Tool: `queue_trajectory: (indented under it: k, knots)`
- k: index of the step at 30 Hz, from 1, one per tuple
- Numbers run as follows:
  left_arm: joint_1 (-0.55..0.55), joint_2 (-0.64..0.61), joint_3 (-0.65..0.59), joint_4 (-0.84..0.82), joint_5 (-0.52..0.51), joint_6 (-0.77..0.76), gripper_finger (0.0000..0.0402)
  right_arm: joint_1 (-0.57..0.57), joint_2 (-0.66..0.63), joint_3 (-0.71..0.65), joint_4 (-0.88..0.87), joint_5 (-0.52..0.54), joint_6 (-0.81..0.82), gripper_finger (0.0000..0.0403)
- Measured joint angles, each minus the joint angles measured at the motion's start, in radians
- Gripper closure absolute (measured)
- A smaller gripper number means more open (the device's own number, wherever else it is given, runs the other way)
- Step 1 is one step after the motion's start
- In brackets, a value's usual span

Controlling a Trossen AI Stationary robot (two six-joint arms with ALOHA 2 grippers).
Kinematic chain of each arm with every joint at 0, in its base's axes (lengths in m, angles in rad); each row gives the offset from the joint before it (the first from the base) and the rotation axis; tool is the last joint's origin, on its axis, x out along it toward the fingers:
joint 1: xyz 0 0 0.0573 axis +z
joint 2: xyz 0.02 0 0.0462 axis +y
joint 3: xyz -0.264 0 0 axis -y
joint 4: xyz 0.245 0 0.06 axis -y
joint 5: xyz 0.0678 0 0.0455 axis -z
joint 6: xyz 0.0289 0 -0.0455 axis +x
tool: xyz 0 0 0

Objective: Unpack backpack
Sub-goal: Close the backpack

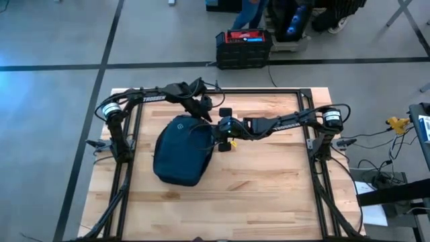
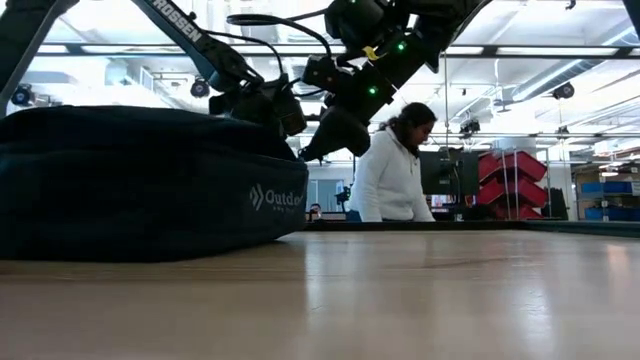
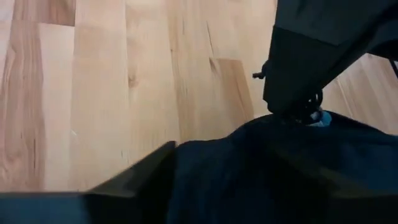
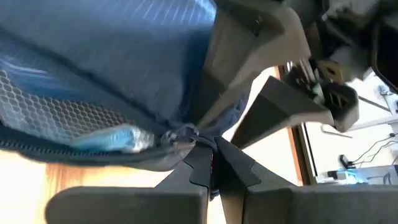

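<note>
The navy-blue backpack (image 1: 180,154) lies flat on the wooden table, left of its middle; the low view shows its side (image 2: 130,180) with a pale logo. My left gripper (image 1: 201,111) is at the bag's far end, closing on fabric. My right gripper (image 1: 220,131) is at the bag's far right edge, shut on a zipper pull. The right wrist view looks into the opened bag (image 4: 112,56), with mesh lining and a pale blue thing (image 4: 115,138) inside. My left gripper (image 3: 205,162) is closing on a fold of the backpack's fabric (image 4: 214,115) beside the zipper opening at the bag's far end, coming from the far left and slanting down. The bag's body rests on the table. My right gripper (image 4: 208,154) pinches the metal zipper pull (image 4: 185,134) between its fingertips, slanting down from the table's right. The pull sits at the opening's edge; the bag stays on the table.
Bare wood lies right of and nearer than the bag (image 1: 269,181). A black box with a red top (image 1: 243,46) stands on the floor past the far edge. A person in white (image 2: 395,170) stands beyond the table. Black frame rails (image 1: 316,161) run along the table's sides.
</note>
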Motion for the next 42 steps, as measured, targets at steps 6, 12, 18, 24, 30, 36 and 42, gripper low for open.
queue_trajectory:
  k: [6,12,18,24,30,36,42]
  knots:
    - [-0.001,-0.002,0.01,-0.004,-0.004,-0.013,0.0391,0.001,-0.007,0.0,-0.006,0.007,0.024,0.0403]
    - [0.016,-0.039,0.012,-0.019,-0.054,-0.026,0.04,0.031,-0.07,0.0,-0.052,0.079,0.057,0.0403]
    - [0.059,-0.094,0.01,-0.031,-0.087,-0.04,0.0401,0.07,-0.09,-0.015,-0.051,0.004,0.164,0.0403]
    - [0.117,-0.133,0.008,-0.063,-0.185,-0.056,0.0401,0.133,-0.081,-0.042,-0.02,-0.082,0.262,0.0403]
    - [0.194,-0.162,0.005,-0.145,-0.251,-0.061,0.0401,0.224,-0.075,-0.065,-0.018,-0.076,0.289,0.0403]
    - [0.272,-0.232,-0.037,-0.24,-0.398,-0.121,0.0402,0.244,-0.084,-0.083,-0.093,-0.081,0.315,0.0403]
    - [0.277,-0.387,-0.193,-0.264,-0.519,-0.286,0.0402,0.133,-0.107,-0.113,-0.152,0.019,0.276,0.0403]
